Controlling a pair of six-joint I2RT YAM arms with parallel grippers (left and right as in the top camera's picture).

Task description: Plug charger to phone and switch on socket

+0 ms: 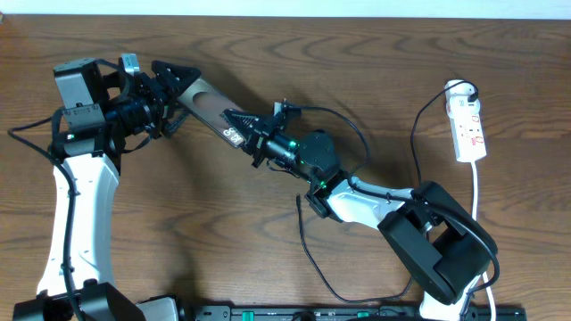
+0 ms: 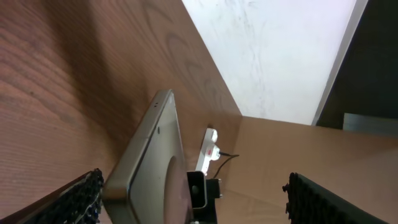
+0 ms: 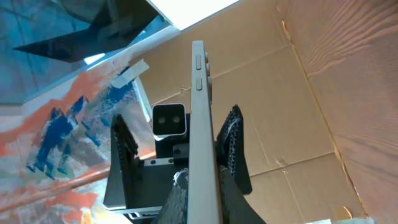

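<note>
Right gripper (image 1: 254, 136) clamped across the phone (image 1: 208, 103), holding it roughly flat. Left gripper (image 1: 175, 94) spread wide, straddling the far end without pinching (about to take the phone over, I judge). Socket (image 1: 469, 125) lies well right of my right hand.

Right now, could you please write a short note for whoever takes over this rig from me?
Left end effector: open, with its fingers either side of one end of the phone, not closed on it.
Right end effector: shut on the phone's other end.
Power strip: far right on the table, with a black plug in its top end.
Charger cable: lies loose by the right arm; no tip is seen in the phone.
Done: the phone is held.
Left: plug the cable into the phone and switch on the strip. Its switch state is unreadable.
</note>
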